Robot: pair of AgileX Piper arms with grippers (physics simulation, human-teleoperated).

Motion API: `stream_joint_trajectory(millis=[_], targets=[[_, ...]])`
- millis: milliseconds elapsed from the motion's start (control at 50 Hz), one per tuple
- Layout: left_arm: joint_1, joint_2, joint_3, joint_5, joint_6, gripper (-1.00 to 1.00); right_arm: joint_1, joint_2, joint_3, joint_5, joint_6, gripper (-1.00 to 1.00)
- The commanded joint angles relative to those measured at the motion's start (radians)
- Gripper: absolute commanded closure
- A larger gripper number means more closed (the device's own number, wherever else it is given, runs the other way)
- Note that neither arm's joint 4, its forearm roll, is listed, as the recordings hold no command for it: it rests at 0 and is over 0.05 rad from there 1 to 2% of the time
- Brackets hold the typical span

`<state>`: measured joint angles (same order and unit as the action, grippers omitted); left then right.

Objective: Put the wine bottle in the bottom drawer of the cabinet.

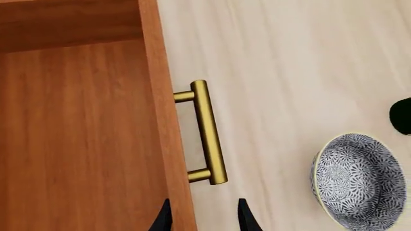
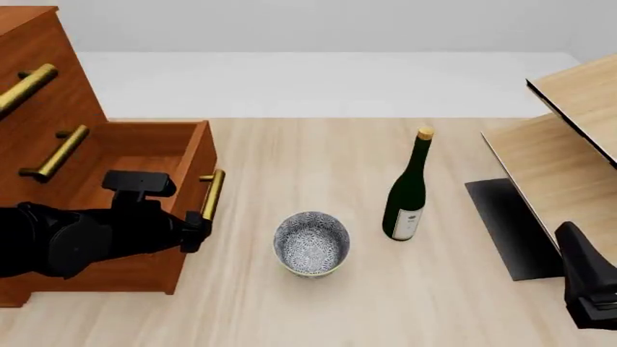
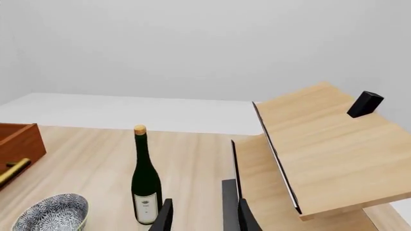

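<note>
The wine bottle (image 2: pixel 408 195), dark green with a tan cork and a white label, stands upright on the table right of the bowl; it also shows in the right wrist view (image 3: pixel 146 185). The cabinet (image 2: pixel 43 108) stands at the left with its bottom drawer (image 2: pixel 188 163) pulled open and empty (image 1: pixel 77 134). My left gripper (image 1: pixel 204 220) is open, its fingertips either side of the drawer's front wall just below the brass handle (image 1: pixel 207 132), not holding it; in the front view it (image 2: pixel 196 233) sits at the handle's near end. My right gripper (image 3: pixel 204 219) is open and empty, well short of the bottle.
A blue-patterned bowl (image 2: pixel 311 243) sits between the drawer and the bottle. A pale wood shelf unit (image 2: pixel 568 144) with a dark base stands at the right. My right arm (image 2: pixel 588 289) is low at the front right corner.
</note>
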<state>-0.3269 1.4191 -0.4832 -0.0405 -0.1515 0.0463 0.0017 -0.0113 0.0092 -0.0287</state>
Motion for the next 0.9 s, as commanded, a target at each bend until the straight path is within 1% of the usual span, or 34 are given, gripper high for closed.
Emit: stream_joint_trajectory(millis=[20,400,740,900], targets=[[-0.029,0.028,-0.006,-0.011,-0.008,-1.0,0.003,0.0,-0.001,0.001,-0.001,-1.0],[-0.07,0.065,-0.031,-0.027,-0.01,-1.0,0.011,0.0,-0.002,0.002,-0.004,-1.0],[-0.101,0.064,-0.048,-0.013,0.0,-1.0,0.012,-0.001,-0.004,0.004,-0.005,-1.0],[-0.087,0.0,-0.05,0.034,0.049,-1.0,0.015,0.0,-0.004,0.004,-0.005,-1.0]])
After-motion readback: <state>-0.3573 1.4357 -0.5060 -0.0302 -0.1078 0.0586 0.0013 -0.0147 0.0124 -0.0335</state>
